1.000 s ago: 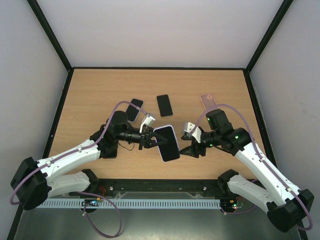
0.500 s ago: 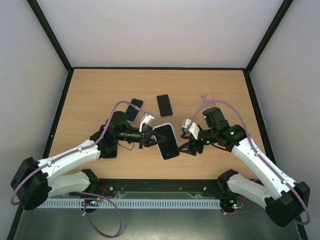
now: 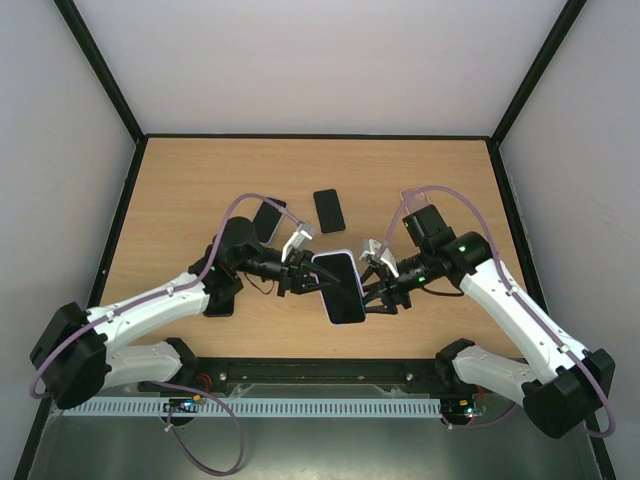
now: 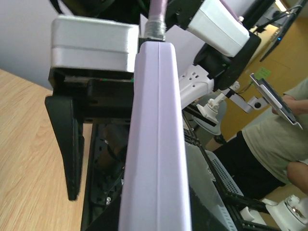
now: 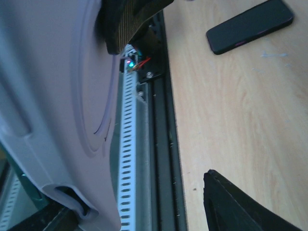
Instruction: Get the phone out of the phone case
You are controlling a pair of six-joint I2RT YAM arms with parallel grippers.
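Phone (image 3: 340,290) in lilac phone case (image 4: 154,144): raised above your tabletop (image 3: 200,180), near centre. Your left gripper (image 3: 300,278): clamped on its left edge. Your right gripper (image 3: 372,290): wide, straddling the right edge.

Top view: bright, even, diffuse light from above. The wooden table (image 3: 180,190) is uniformly lit, with only faint, soft shadows under the arms (image 3: 150,305). The white walls (image 3: 300,60) are slightly washed out. Left wrist view: the lilac phone case (image 4: 154,144) sits close to the lens and reads soft; the background is sharper. Right wrist view: the phone case is blurred and shaded, and the table is bright and pale.
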